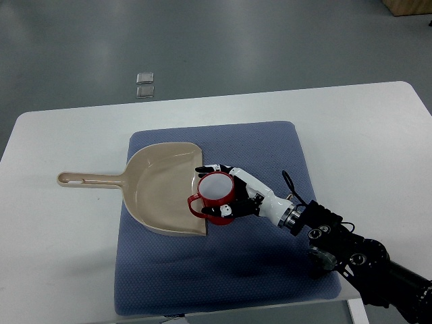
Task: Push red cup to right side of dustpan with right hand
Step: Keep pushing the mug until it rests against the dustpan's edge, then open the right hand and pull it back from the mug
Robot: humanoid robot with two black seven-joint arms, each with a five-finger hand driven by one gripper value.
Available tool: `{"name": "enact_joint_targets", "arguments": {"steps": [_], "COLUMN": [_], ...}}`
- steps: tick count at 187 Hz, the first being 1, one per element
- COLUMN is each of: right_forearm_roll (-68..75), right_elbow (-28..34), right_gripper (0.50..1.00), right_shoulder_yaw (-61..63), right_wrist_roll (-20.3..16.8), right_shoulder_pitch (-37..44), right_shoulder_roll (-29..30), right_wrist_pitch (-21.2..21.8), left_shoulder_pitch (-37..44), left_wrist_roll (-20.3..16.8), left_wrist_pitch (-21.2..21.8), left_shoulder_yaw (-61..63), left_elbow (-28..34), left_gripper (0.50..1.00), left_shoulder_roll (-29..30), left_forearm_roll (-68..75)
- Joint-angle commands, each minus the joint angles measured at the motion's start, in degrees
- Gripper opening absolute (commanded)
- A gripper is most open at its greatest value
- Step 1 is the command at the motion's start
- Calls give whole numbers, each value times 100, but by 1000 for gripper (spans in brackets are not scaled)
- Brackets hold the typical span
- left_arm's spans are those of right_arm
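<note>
A red cup (pixel 214 190) with a white inside stands upright at the right edge of a beige dustpan (pixel 158 189), its handle pointing lower left over the pan's open edge. My right hand (pixel 233 192), white with black fingertips, comes in from the lower right and lies against the cup's right side, fingers curved around it above and below. The dustpan lies on a blue mat (pixel 270 256) with its long handle (pixel 88 180) pointing left. The left arm is out of view.
The mat lies on a white table (pixel 364 135). Two small clear squares (pixel 144 84) lie on the grey floor beyond the table's far edge. A wooden box corner (pixel 408 7) shows at the top right.
</note>
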Motion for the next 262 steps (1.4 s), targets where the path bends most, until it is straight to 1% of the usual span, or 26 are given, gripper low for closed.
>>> {"name": "enact_joint_targets", "arguments": {"steps": [1,31,88,176,217,245,262], "right_forearm_roll": [0,0,0,9,18,18,18], "right_elbow": [30,39,285,321,312,312,312], "right_gripper": [913,917,917,917,917,915,915], "right_shoulder_yaw": [-10,-10,-10,69,96,113,113], "right_wrist_roll": [0,0,0,0,0,0,0], "right_shoulder_pitch": [0,0,-26,-105,-114,-123,-132], "right_shoulder_roll": [0,0,0,0,-141,-272,-316], "right_wrist_pitch": [27,53,106,106,115,334,378], "left_shoulder_pitch": [0,0,0,0,0,0,0], "left_wrist_roll": [2,2,2,2,2,2,2], "left_wrist_pitch": [0,0,0,0,0,0,0], "left_shoulder_yaw": [0,0,0,0,0,0,0], "left_elbow": [0,0,0,0,0,0,0], "left_gripper": [1000,1000,1000,1000,1000,1000,1000], "left_shoulder_roll": [0,0,0,0,0,0,0], "left_forearm_roll": [0,0,0,0,0,0,0]}}
